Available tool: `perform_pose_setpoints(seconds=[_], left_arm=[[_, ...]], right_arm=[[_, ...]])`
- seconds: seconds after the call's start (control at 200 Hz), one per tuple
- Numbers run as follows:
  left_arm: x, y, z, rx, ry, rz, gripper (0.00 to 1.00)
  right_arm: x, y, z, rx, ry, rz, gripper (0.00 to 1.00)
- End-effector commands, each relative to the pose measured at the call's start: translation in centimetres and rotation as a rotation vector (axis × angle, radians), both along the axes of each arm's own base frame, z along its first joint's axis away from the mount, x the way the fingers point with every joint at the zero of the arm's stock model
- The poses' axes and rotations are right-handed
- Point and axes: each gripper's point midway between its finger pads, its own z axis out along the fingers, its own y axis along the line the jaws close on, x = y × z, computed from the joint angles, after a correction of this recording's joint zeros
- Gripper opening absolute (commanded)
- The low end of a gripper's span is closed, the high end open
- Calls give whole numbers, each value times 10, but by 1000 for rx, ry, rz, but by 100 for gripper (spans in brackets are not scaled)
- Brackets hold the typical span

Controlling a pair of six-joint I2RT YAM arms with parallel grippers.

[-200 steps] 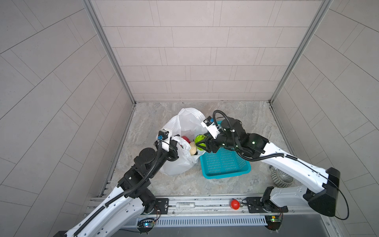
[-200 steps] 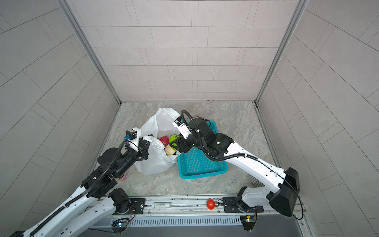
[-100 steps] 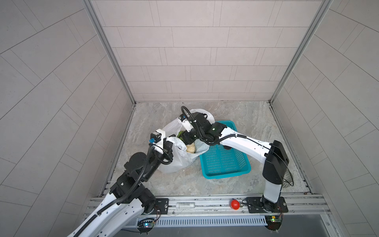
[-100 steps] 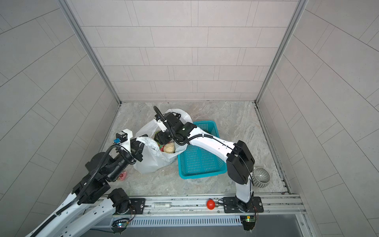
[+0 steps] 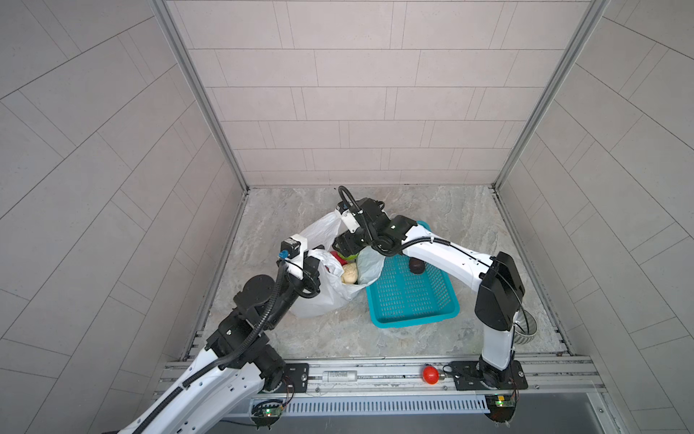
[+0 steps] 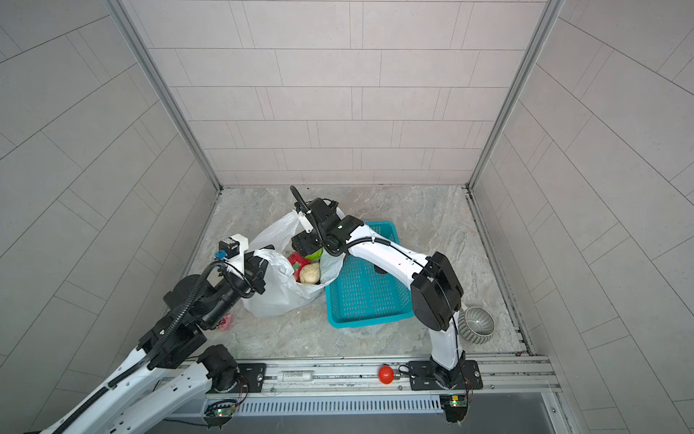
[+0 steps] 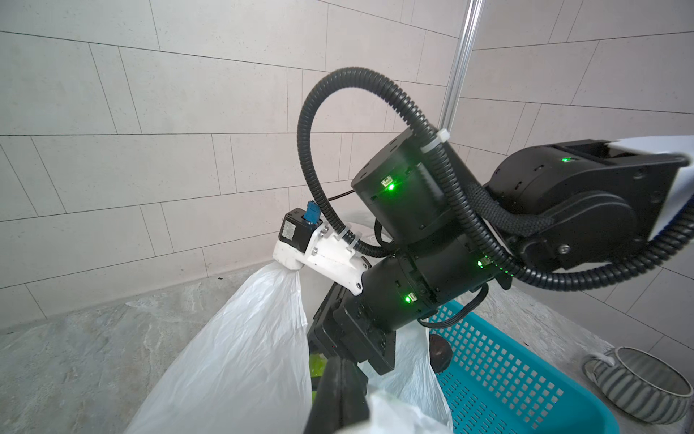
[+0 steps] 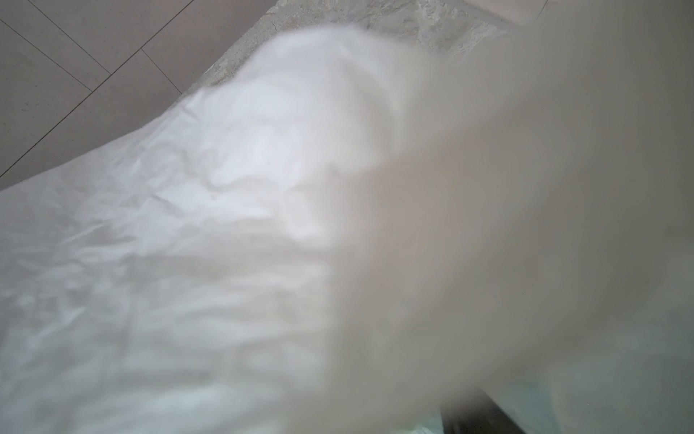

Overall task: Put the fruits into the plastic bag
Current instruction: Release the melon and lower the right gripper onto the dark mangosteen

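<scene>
Centre frame: the right gripper (image 5: 344, 251) hangs over the mouth of the plastic bag (image 5: 326, 297), bright green ball (image 6: 314, 254) directly beneath it; jaw spread, can't tell. Lower left, the left gripper (image 5: 314, 268), pressed shut, pinches the bag's rim.

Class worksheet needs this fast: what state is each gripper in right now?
Left gripper: shut on the plastic bag.
Right gripper: cannot be told, just above green ball.

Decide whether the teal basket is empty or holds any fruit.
Not empty. One dark fruit lies in the basket, near its far end. The floor that shows is otherwise bare.
</scene>
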Motion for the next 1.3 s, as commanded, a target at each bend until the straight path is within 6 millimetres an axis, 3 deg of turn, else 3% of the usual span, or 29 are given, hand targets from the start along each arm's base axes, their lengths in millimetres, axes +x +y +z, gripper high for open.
perform_pose_setpoints(seconds=[0.0,0.17,0.285,0.4,0.505,0.661,0.751,0.981,1.296], left_arm=[[0,-1,14,-35,-23,-7,0],[2,0,15,-55,-27,9,0],[5,0,13,-51,-25,16,0],[7,-1,12,-48,-18,25,0],[9,0,11,-49,-19,35,0],[9,1,9,-51,-18,42,0],[8,2,10,-55,-17,40,0],[5,6,12,-70,-19,45,0],[1,14,7,-62,-11,68,0]], right_arm=[[-17,-7,42,38,-47,55,81],[-56,-24,82,148,-107,150,79],[-82,-46,95,186,-137,170,79],[-98,-82,99,225,-155,110,80],[-93,-124,93,240,-182,-41,80],[-68,-193,55,152,-168,-362,80],[-55,-215,22,52,-105,-467,79],[-34,-234,-55,-185,42,-563,76],[-25,-254,-114,-337,185,-628,74]])
